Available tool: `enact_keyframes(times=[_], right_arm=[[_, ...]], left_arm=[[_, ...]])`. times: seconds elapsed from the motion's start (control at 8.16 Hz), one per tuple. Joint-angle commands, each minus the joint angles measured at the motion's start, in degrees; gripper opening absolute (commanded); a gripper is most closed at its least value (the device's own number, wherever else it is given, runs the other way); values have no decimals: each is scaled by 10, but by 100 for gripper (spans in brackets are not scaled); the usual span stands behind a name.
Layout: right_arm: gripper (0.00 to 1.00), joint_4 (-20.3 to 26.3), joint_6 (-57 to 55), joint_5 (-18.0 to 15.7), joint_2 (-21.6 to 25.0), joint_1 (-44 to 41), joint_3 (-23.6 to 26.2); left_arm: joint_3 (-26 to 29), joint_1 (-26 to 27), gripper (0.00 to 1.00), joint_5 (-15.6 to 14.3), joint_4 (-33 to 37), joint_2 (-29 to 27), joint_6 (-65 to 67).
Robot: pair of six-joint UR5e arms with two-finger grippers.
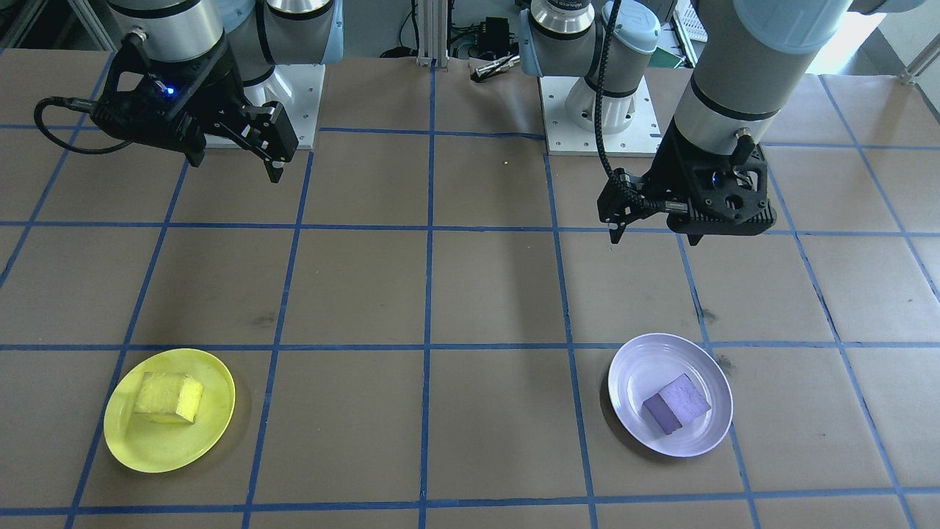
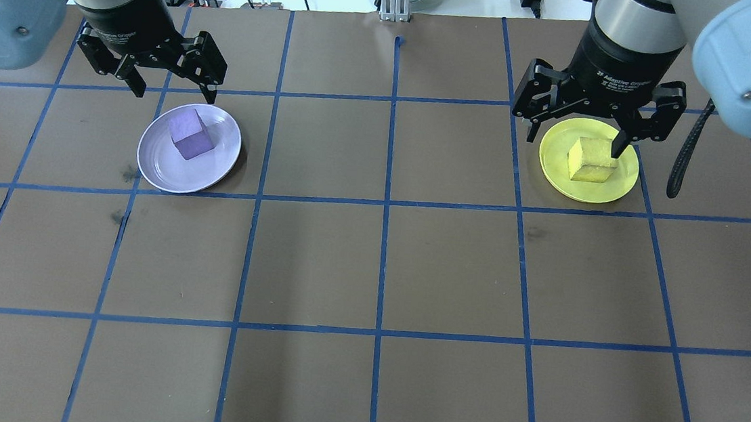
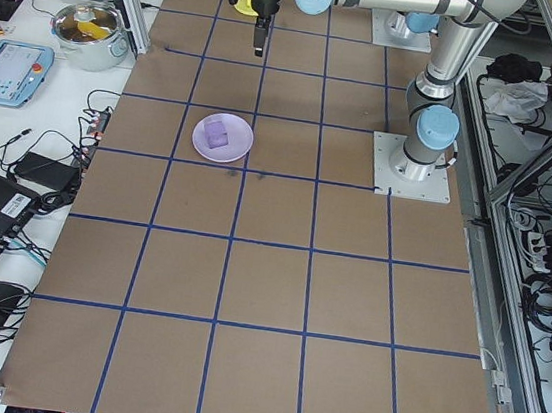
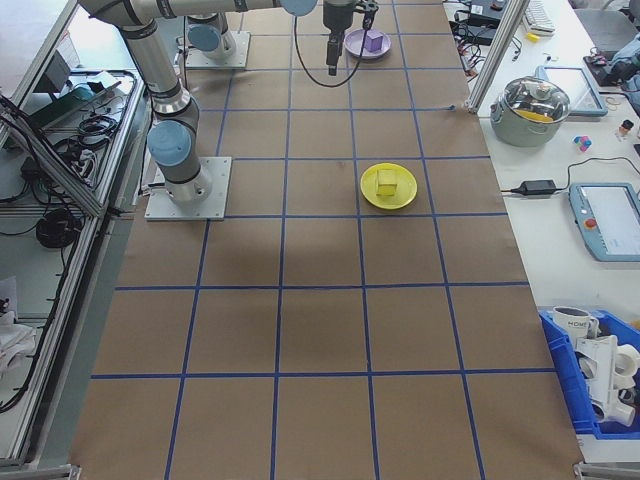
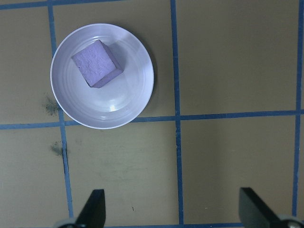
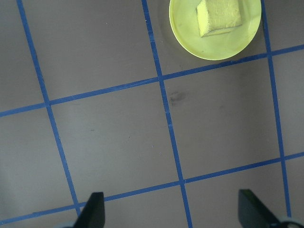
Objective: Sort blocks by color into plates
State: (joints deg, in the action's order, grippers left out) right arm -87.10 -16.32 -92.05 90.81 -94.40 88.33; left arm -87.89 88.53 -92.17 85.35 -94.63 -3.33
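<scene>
The purple block (image 2: 190, 133) lies in the pale lavender plate (image 2: 216, 163), also caught by the left wrist view as block (image 5: 97, 63) and plate (image 5: 137, 102). My left gripper (image 2: 175, 93) hangs open and empty above the table beside that plate, on the robot's side of it (image 1: 615, 220). The yellow block (image 2: 592, 160) sits in the bright yellow plate (image 2: 556, 162); in the right wrist view block (image 6: 218, 16) and plate (image 6: 187, 38) are at the top edge. Raised clear of this plate, my right gripper (image 2: 575, 145) is open and holds nothing.
Brown paper with a blue tape grid (image 2: 386, 205) covers the table. The arms' base plates (image 1: 598, 117) stand at the robot's edge. Side benches carry a lidded pot (image 4: 538, 108), tablets (image 4: 610, 218) and a blue bin (image 4: 600, 385).
</scene>
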Motion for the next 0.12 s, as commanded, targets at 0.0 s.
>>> enact_keyframes(times=[0.0], right_arm=[[100, 1, 0, 0, 1, -1, 0]], left_arm=[[-3, -4, 100, -1, 0, 5, 0]])
